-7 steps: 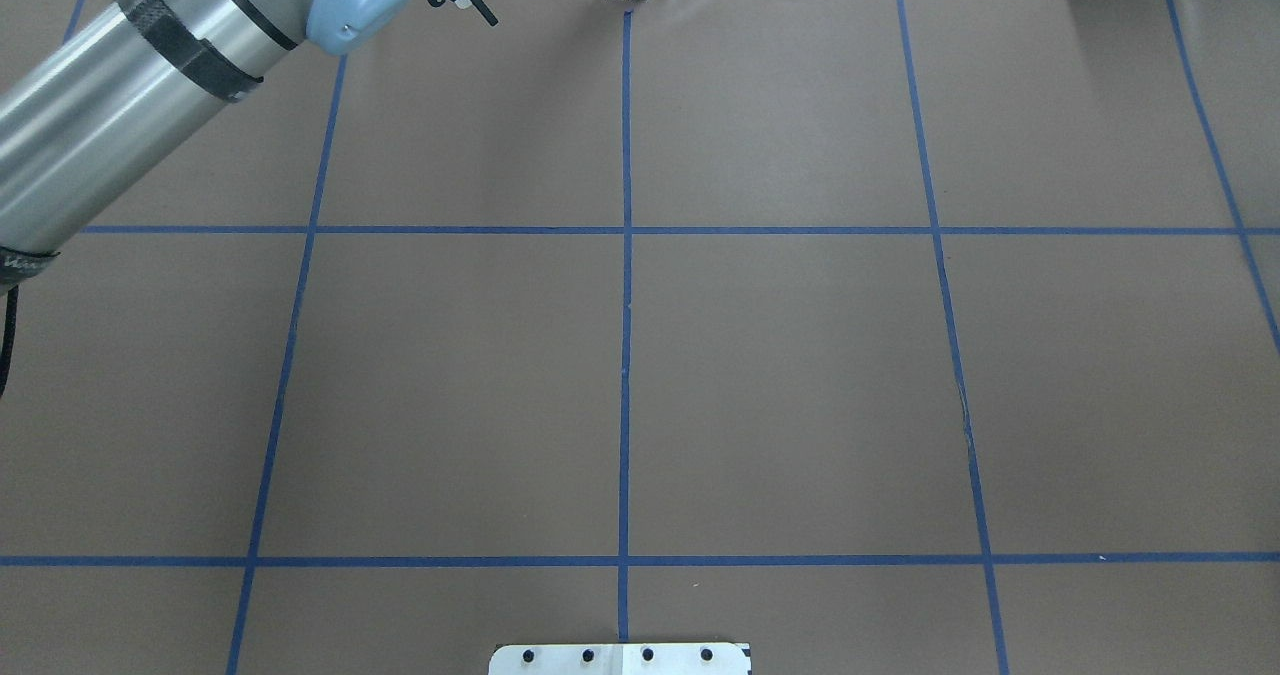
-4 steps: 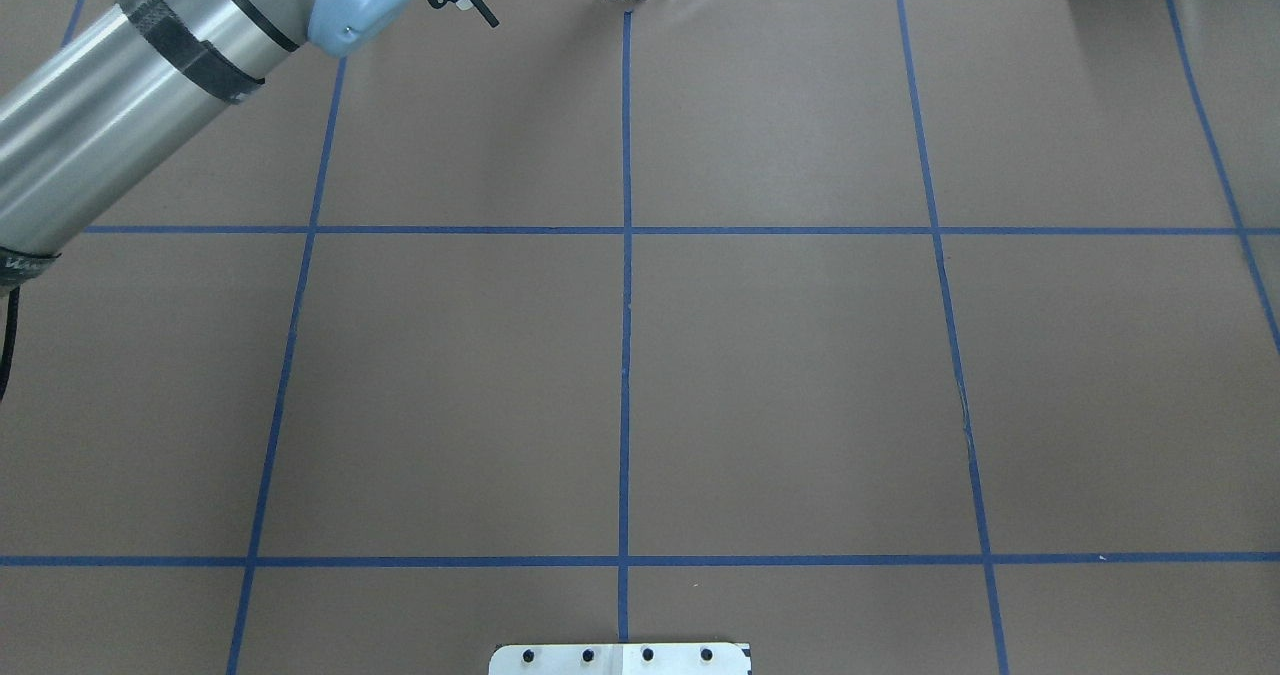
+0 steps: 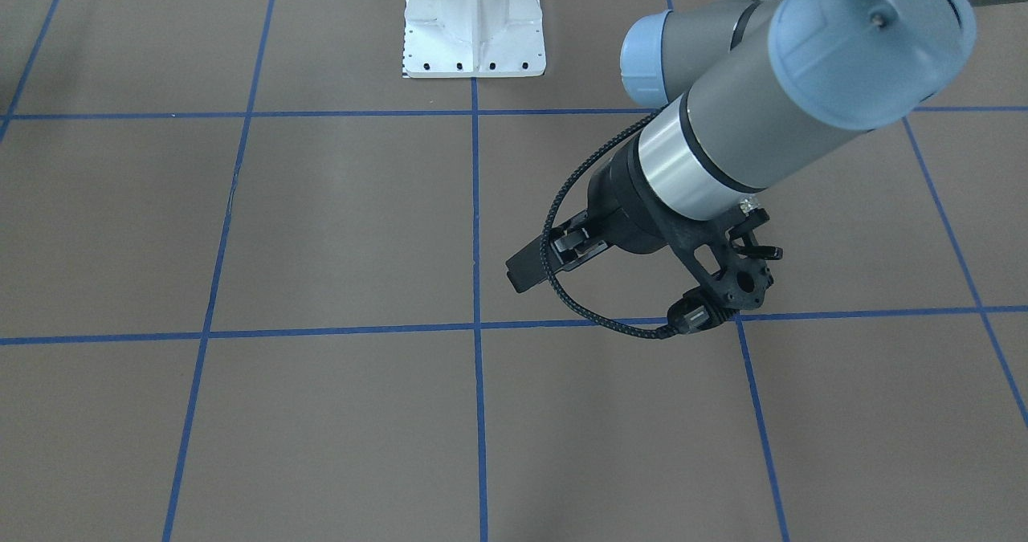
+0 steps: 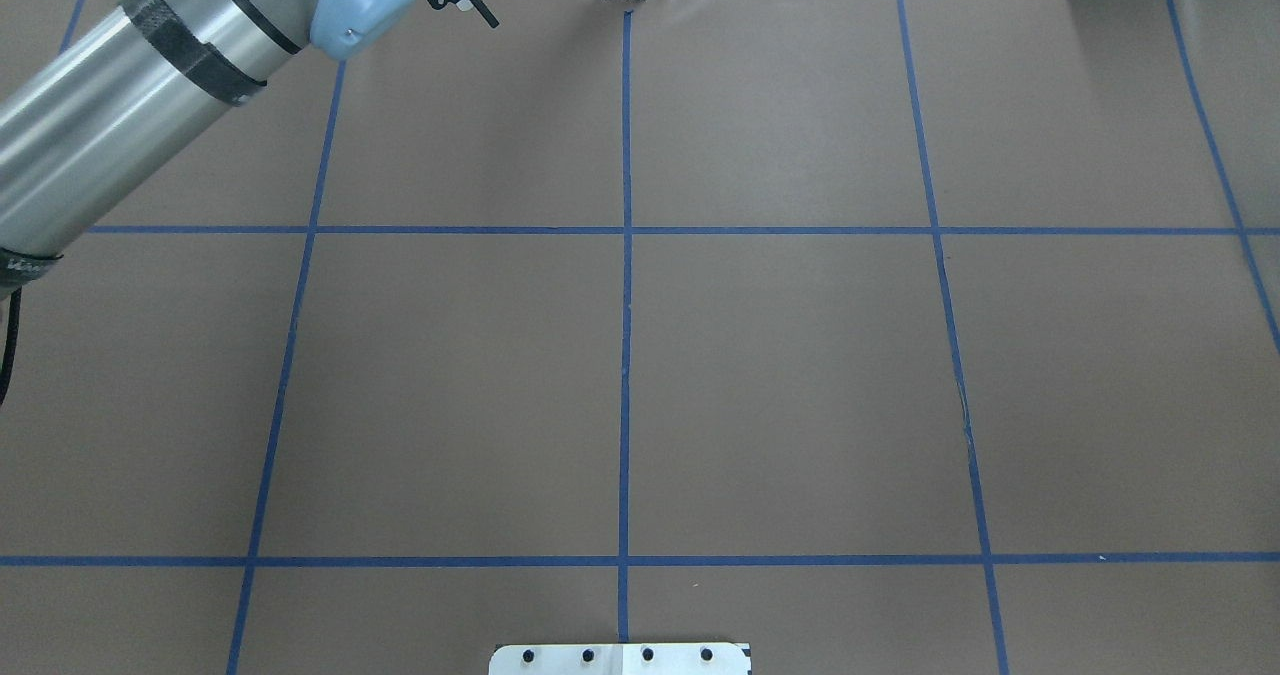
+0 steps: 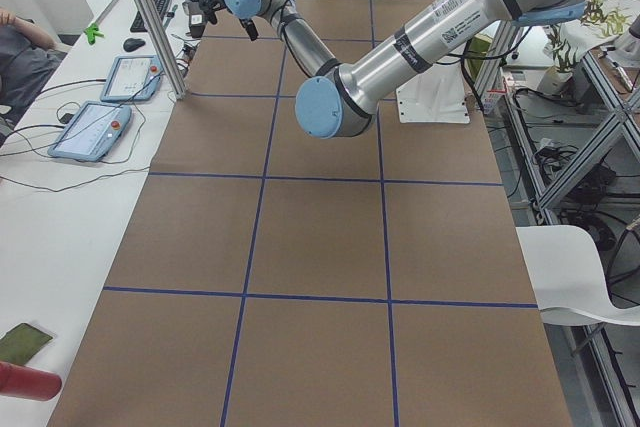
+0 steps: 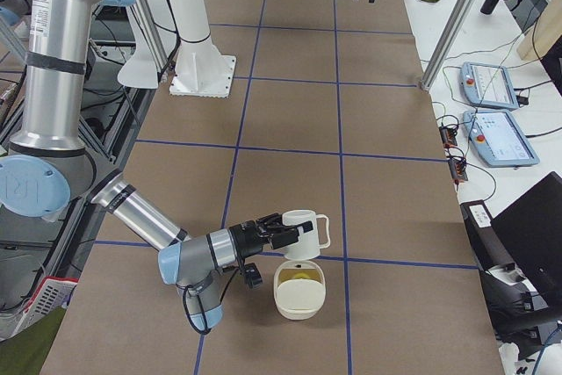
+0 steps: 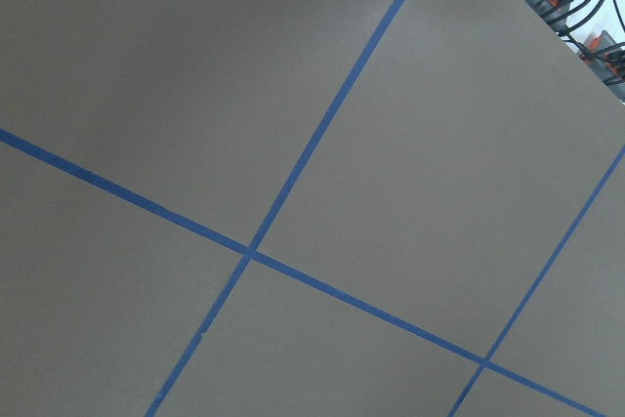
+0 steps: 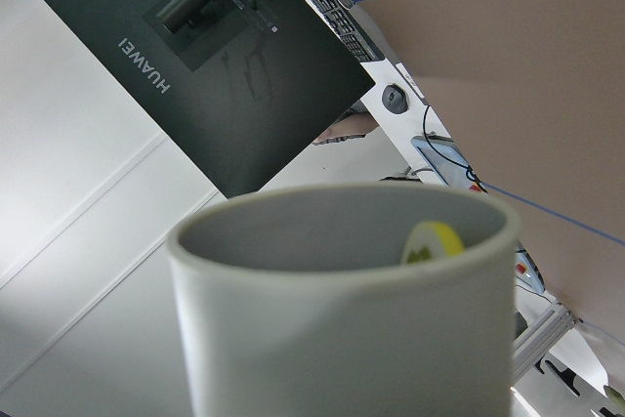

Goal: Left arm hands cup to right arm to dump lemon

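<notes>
Two arms are working well apart: the right arm (image 6: 140, 215) is carrying the cup (image 6: 303, 234) in the air just above a white bowl (image 6: 299, 305) standing on the surface (image 6: 386, 208), the lemon (image 8: 433, 241) sitting right at the cup's rim, while the left arm (image 3: 723, 140) is hanging over bare grid squares far down the surface. Pouring well is looking like a matter of tipping slowly with the mouth centred over the bowl, so the slice is dropping in rather than skidding past. The right wrist camera is showing the slice inside the cup, which the side camera is hiding; only the side camera is showing the bowl whole, something yellow in it. Whether the left arm's jaws are spread or pinching cannot be told, while the right arm's are pinching the cup
</notes>
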`<state>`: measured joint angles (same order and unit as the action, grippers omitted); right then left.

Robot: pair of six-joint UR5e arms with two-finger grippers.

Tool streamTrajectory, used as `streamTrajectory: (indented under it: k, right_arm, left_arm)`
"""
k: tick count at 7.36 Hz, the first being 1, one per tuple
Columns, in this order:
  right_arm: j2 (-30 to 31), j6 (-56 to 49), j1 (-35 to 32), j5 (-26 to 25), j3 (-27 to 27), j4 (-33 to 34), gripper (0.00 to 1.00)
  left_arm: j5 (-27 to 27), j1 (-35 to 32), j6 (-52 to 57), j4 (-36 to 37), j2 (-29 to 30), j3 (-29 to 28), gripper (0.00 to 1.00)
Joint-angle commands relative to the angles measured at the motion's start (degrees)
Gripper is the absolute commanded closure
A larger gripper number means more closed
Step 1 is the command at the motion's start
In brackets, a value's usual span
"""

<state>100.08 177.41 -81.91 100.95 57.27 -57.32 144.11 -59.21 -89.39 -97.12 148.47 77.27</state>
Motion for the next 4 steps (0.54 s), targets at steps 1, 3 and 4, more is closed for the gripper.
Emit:
streamTrajectory:
  k: [1,3,4]
  right_arm:
    - [-0.06,2.5,0.0,-0.93,-0.14,-1.21,0.99]
    - [-0.06,2.51,0.0,-1.11,-0.05,-1.3,0.99]
    - [-0.06,2.51,0.0,-1.11,-0.05,-1.91,0.99]
  left_arm:
    - [-0.23,0.06,-0.08,0.0,0.06,0.07,0.0]
    - [-0.23,0.24,0.0,0.0,0.06,0.16,0.0]
    - [-0.23,0.24,-0.08,0.0,0.06,0.16,0.0]
